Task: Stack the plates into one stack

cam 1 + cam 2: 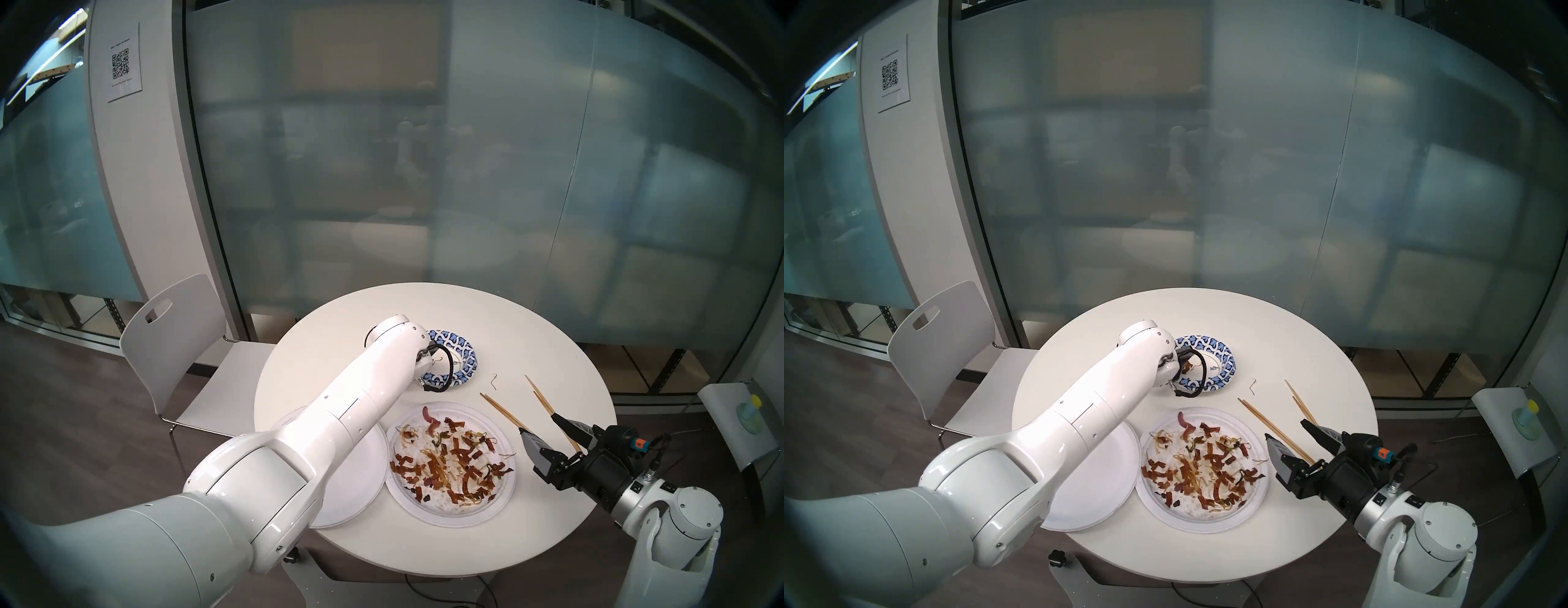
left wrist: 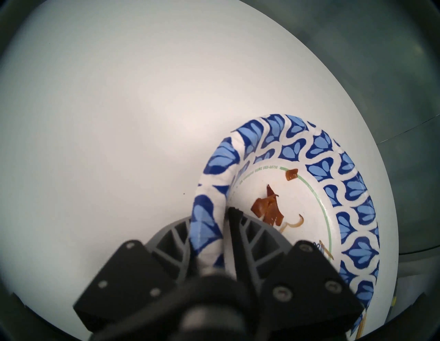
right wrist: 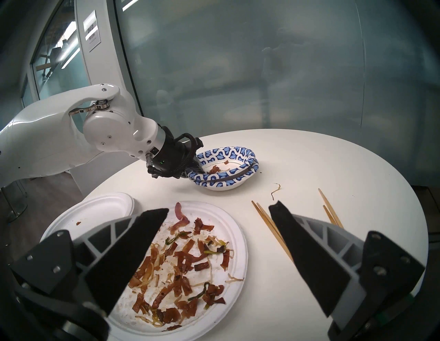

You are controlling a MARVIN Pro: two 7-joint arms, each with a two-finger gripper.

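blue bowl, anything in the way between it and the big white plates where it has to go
Nothing solid. The left gripper is shut on the blue bowl rim, and bare table lies between it and the white plates. The nearer plate is covered in food scraps; the chopsticks lie off to the side.

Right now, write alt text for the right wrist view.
Across a round white table, the left gripper pinches the rim of a blue-patterned bowl. Nearer, a white plate of noodle scraps overlaps an empty white plate, chopsticks alongside, between the right gripper's open jaws.

Left arm over blue-rimmed dish
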